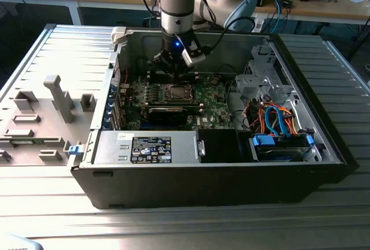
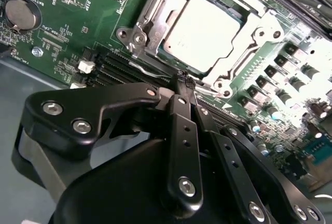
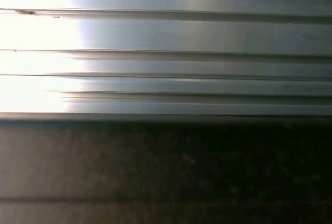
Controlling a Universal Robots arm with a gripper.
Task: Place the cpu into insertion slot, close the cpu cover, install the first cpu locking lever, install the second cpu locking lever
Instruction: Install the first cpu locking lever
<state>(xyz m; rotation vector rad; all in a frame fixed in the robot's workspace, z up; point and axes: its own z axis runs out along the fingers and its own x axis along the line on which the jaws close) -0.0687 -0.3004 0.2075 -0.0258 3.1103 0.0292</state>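
Inside the open case (image 1: 277, 163), the gripper (image 1: 173, 67) hung just above the motherboard (image 1: 214, 96), at 12 o'clock of the socket in the exterior view. Fingers (image 2: 182, 86) were pressed together, holding nothing, tips beside the cover (image 2: 259, 27). Cpu (image 2: 202, 32) sat in the socket, cover closed around it. Lever wire (image 2: 150, 71) lay along the socket edge nearest the fingertips.

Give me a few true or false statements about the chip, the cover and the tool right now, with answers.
1. The cpu sits in the socket. True.
2. The cpu cover is folded down around the chip. True.
3. The tool grips the chip in the air. False: its closed tips sit beside the socket at a thin wire lever.
4. The computer case has its side panel on. False: it lies open, motherboard exposed.
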